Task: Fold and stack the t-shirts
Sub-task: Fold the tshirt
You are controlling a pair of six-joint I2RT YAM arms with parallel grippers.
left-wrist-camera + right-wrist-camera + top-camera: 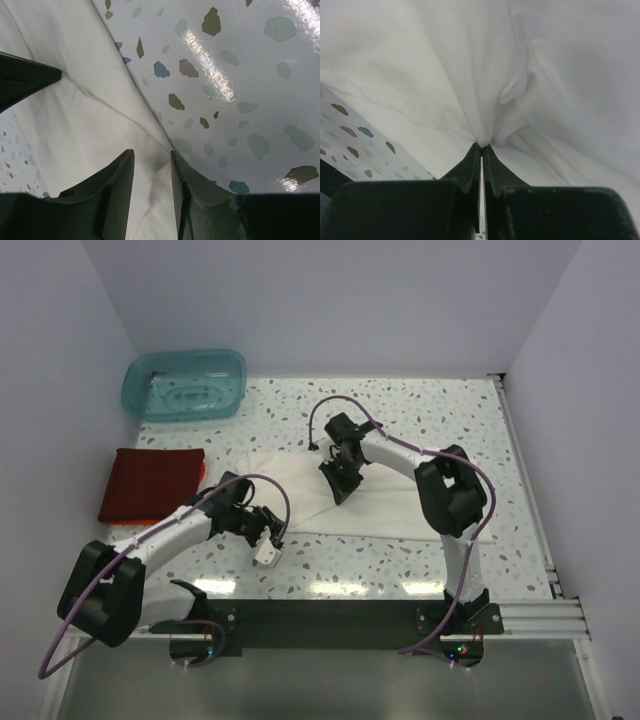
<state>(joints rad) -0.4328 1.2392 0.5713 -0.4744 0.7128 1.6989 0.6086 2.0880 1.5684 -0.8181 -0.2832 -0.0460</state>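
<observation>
speckled table: right jaws pinch cream shirt, left jaws half-open astride it.

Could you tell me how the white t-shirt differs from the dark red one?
The cream-white cloth t-shirt lies spread wide mid-table; the dark red cloth shirt is a compact folded rectangle at the left. The right gripper pinches the white one; no gripper holds the red one. Both are plain, unprinted cloth.

Speckled table with cream-white t-shirt spread mid-table, folded dark red t-shirt left, teal tub far-left.
</observation>
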